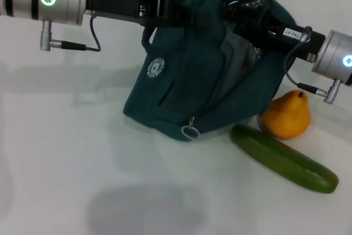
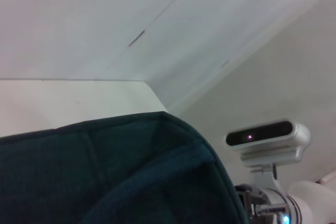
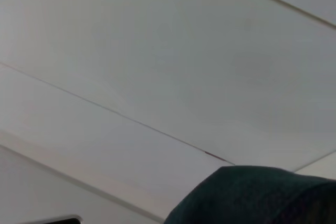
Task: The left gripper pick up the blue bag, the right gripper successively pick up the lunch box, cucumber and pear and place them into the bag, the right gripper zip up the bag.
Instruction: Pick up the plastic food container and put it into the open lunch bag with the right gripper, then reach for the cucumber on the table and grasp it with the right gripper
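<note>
While our left gripper [image 1: 165, 8] clamps the dark teal-blue fabric bag [image 1: 181, 86] by its handle, our right gripper [image 1: 247, 15] reaches into its mouth, jaws hidden; orange-yellow pear [image 1: 286, 115] and dark green cucumber [image 1: 283, 158] lie beside it.

bare white lab tabletop [image 1: 66, 152], panelled ceiling [image 3: 157, 51]

The blue bag [image 1: 187, 81] sits mid-bench [image 1: 66, 152], nearer the far edge. The pear [image 1: 286, 116] lies just beside its right, the cucumber [image 1: 283, 158] before both.
</note>
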Robot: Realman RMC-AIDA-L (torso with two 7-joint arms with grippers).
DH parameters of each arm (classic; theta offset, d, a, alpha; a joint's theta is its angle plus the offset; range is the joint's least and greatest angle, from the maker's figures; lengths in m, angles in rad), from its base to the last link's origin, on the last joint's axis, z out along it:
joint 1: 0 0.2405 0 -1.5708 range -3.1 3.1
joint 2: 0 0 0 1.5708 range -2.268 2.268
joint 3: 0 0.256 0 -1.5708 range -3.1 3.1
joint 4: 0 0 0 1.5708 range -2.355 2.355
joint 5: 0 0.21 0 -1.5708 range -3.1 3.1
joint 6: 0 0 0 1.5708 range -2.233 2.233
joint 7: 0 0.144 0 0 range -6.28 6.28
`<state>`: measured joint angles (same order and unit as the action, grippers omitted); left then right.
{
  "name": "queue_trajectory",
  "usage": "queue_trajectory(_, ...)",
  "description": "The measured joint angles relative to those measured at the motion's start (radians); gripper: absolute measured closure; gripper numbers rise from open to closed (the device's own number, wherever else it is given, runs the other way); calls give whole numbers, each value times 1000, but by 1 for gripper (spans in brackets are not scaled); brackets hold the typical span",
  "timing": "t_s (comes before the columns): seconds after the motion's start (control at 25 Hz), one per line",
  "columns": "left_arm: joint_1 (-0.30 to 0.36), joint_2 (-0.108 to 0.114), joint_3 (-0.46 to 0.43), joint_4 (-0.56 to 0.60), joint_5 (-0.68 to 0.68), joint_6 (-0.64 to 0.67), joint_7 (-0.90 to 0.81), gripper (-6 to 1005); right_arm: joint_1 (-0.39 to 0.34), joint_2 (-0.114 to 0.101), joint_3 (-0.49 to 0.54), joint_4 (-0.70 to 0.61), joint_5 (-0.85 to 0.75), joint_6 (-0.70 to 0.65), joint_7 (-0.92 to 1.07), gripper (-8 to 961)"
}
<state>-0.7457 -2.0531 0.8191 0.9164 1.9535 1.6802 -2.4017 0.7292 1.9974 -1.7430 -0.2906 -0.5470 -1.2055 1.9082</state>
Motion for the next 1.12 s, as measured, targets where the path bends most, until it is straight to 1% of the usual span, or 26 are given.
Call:
queue_trajectory(0.24,4,9,0,-1,1,-24,9,939,6,-11,1,1,-1,0,-1,754)
queue_trajectory(0.4,6,10,0,-1,1,-33,11,939,4,-17,3,1,-2,-2,1,698)
queue_trajectory(0.6,13,14,0,-1,1,-72,23,939,-10,-26,0,3,-17,-55,7,693)
queue_trajectory(0.76,19,20,0,-1,2,-88,24,939,-41,-39,5,4,-33,-107,3,694)
queue_trajectory(0.84,20,22,0,-1,2,-90,25,939,-58,-45,6,2,-33,-129,-28,694)
queue_trajectory(1.0,22,22,0,-1,2,-93,29,939,-82,-54,15,0,-32,-231,-198,695)
queue_trajectory(1.12,27,22,0,-2,2,-93,32,939,-111,-58,70,-5,-33,-328,-346,695)
